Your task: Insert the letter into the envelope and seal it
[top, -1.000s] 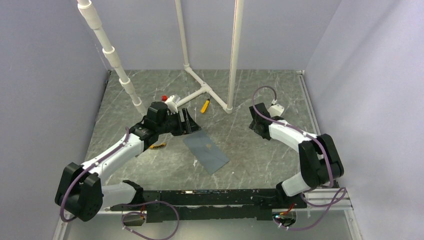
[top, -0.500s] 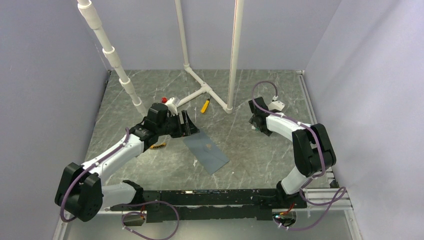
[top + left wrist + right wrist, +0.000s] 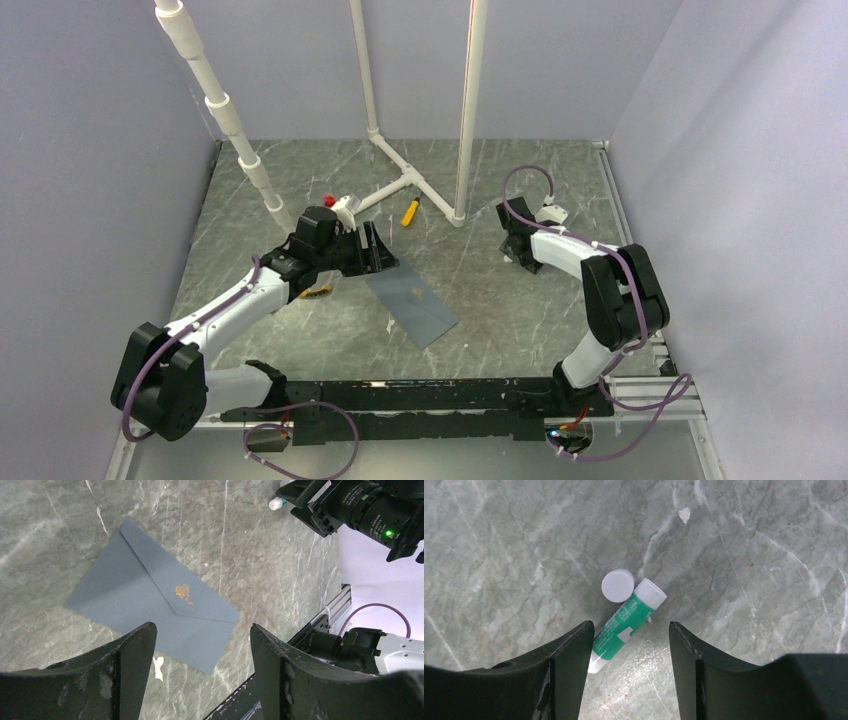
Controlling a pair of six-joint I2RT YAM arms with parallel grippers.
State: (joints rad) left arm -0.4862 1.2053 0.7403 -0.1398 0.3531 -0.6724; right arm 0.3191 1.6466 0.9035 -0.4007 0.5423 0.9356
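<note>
Black left jaws wide near envelope (image 3: 150, 600), right jaws wide over glue stick (image 3: 626, 620)

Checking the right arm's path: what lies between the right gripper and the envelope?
Nothing: the top view shows only bare table between the right gripper and the envelope.

A grey-green marble-patterned table (image 3: 500, 300) with pale veins forms the floor of the enclosure. Plain lilac-grey panels close it in on three sides: a back wall (image 3: 580, 70), a left wall (image 3: 80, 200) and a right wall (image 3: 760, 200). At the far part of the table stand white plastic pipes: a jointed leaning pipe (image 3: 225, 115), a thin upright pipe (image 3: 363, 70) and a thicker upright pipe (image 3: 468, 110). A black perforated rail (image 3: 420, 392) runs along the near edge. The light is soft and even, and shadows are faint.
</note>
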